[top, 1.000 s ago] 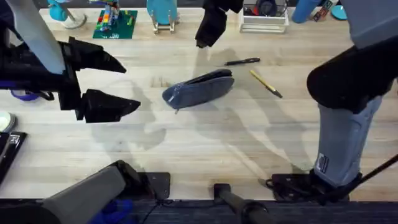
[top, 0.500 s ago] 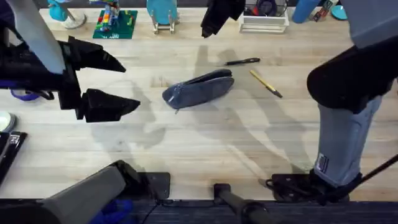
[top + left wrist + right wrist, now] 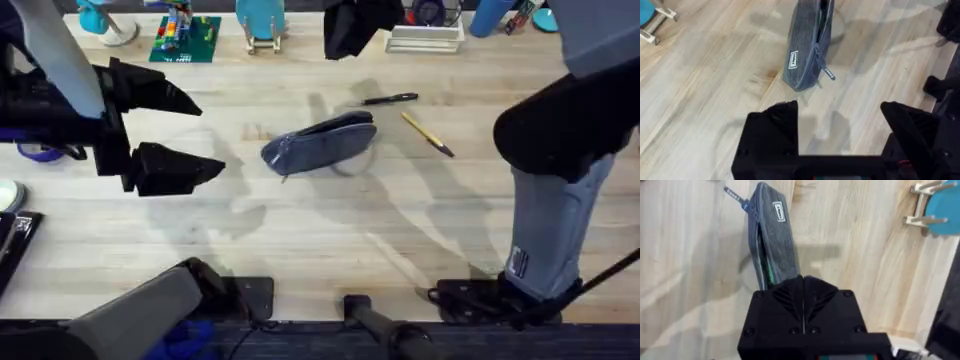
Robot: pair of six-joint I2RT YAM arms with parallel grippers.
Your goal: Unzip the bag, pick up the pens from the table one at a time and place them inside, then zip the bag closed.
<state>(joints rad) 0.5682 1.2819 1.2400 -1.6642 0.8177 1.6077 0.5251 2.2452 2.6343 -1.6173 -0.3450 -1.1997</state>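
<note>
On the table (image 3: 300, 230), the bag (image 3: 320, 142) bears a small white label, seemingly unreadable; left tool (image 3: 205, 133) gapes, right tool (image 3: 803, 297) closed.

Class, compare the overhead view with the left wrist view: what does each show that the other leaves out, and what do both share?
Overhead alone: the black pen and the yellow pen lying on the table beyond the bag, plus the right gripper raised at the far edge. Left wrist alone: the bag's zipper pull, the small label on its side, and a green glimpse through the open zipper. Both: the blue-grey bag, the wooden table, and the open left gripper.
</note>
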